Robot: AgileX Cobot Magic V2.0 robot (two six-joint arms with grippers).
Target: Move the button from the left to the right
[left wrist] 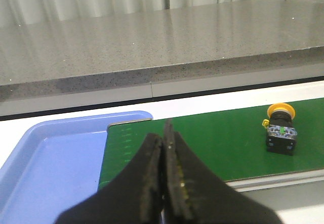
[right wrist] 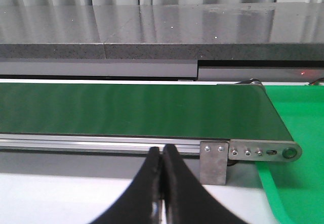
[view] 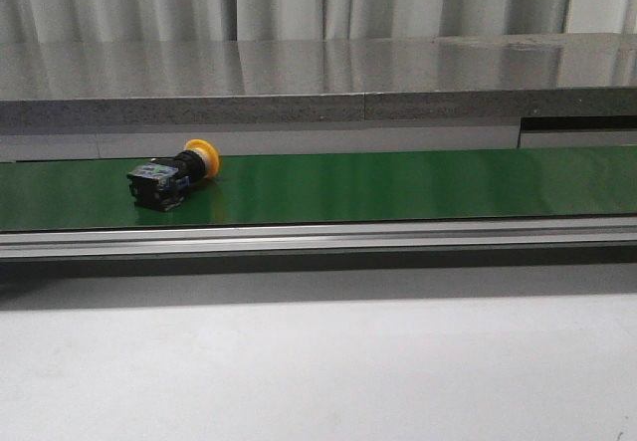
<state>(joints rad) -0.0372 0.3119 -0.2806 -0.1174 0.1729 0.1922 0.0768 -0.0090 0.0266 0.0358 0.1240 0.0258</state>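
The button (view: 171, 175) lies on its side on the left part of the green belt (view: 398, 184), its yellow cap (view: 205, 153) pointing back and right, its black body toward the front. The left wrist view has the button (left wrist: 280, 130) on the belt, well off to the side of my left gripper (left wrist: 164, 133), which is shut with nothing in it. My right gripper (right wrist: 162, 153) is shut and empty too, in front of the belt's metal rail (right wrist: 101, 143); no button shows in that view. Neither gripper appears in the front view.
A blue tray (left wrist: 45, 168) sits at the belt's left end and a green tray (right wrist: 298, 148) at its right end. A grey stone ledge (view: 299, 83) runs behind the belt. A metal bracket (right wrist: 213, 161) and roller end (right wrist: 289, 153) stand near the right gripper.
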